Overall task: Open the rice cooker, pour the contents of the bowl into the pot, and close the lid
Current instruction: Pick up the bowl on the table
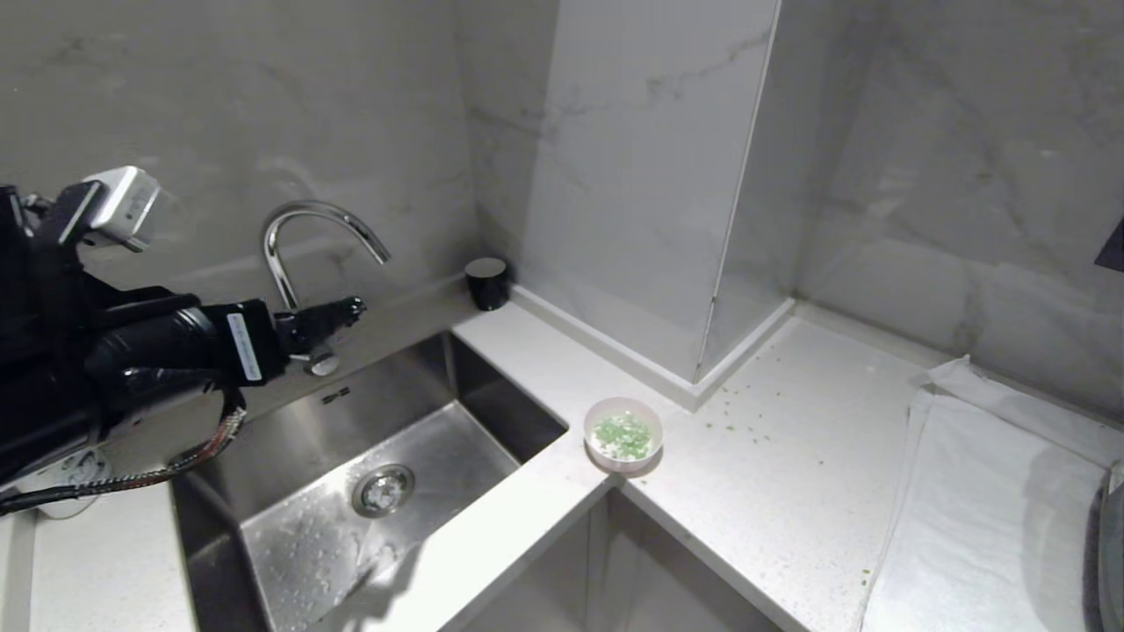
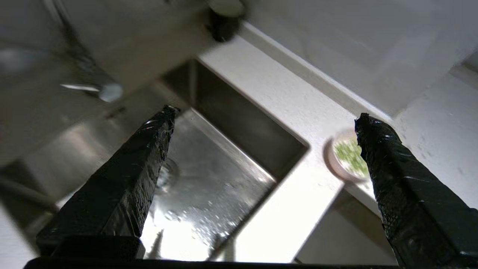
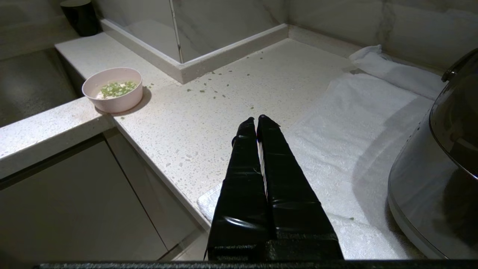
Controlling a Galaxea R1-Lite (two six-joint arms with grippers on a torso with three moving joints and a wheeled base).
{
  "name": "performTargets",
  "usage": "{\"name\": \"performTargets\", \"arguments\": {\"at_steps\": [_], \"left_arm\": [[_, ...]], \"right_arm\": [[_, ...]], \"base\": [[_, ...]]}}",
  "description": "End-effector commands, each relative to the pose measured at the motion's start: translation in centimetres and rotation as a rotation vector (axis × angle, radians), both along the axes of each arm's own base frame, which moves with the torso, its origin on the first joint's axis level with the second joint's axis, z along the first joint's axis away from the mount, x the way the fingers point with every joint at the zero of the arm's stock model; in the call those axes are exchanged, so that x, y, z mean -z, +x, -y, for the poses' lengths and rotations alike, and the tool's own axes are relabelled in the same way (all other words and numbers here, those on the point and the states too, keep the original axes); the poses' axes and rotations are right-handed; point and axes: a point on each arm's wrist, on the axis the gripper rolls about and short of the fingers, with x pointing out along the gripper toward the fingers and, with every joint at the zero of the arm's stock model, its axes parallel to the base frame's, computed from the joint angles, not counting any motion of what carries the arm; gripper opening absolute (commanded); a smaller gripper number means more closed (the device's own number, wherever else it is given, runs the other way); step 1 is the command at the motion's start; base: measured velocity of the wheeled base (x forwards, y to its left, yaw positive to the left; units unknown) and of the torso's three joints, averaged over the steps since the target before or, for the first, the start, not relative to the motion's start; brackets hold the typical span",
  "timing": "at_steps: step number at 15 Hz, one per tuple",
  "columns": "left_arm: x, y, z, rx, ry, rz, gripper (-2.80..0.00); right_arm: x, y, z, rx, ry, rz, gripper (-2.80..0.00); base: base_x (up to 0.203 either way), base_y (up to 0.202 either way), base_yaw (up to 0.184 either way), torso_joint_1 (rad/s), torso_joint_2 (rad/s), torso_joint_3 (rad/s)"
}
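Note:
The small pink bowl (image 1: 623, 436) stands on the white counter at the sink's corner, with the green and white contents (image 1: 623, 434) inside. My left gripper (image 1: 349, 309) hangs over the sink by the tap, well left of the bowl. It is open and empty (image 2: 265, 121), and one of its fingers (image 2: 373, 142) covers part of the bowl (image 2: 341, 158). My right gripper (image 3: 255, 120) is shut and empty above the counter's front edge, between the bowl (image 3: 113, 89) and the rice cooker (image 3: 437, 179). Only the cooker's edge (image 1: 1113, 544) shows at far right. The pot is hidden.
A steel sink (image 1: 290, 544) with a curved tap (image 1: 303, 219) lies under the left arm. A black cup (image 1: 487, 283) stands at the sink's back corner. A white towel (image 1: 983, 509) lies under the cooker. Green bits (image 1: 746, 421) are scattered on the counter.

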Motion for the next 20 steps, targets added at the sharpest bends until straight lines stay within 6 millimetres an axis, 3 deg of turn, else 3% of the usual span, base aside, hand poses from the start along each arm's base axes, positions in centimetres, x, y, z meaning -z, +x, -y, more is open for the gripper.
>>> {"name": "performTargets", "arguments": {"at_steps": [1, 9, 14, 20], "left_arm": [[-1.6, -2.8, -1.0, -0.083, -0.005, 0.098, 0.00], [-1.7, -5.7, -3.7, -0.249, 0.050, 0.176, 0.00], [-1.1, -10.1, -5.5, -0.332, 0.099, 0.265, 0.00], [1.4, -14.4, -6.2, -0.352, 0.126, 0.327, 0.00]], "right_arm": [[0.0, 0.0, 0.0, -0.001, -0.001, -0.002, -2.80], [0.0, 0.0, 0.0, -0.001, -0.001, -0.002, -2.80], [0.0, 0.0, 0.0, -0.001, -0.001, -0.002, -2.80], [0.0, 0.0, 0.0, -0.001, -0.001, -0.002, -2.80]], "base": [[0.000, 0.000, 0.000, 0.000, 0.00, 0.000], [0.000, 0.000, 0.000, 0.000, 0.00, 0.000], [0.000, 0.000, 0.000, 0.000, 0.00, 0.000], [0.000, 0.000, 0.000, 0.000, 0.00, 0.000]]}}
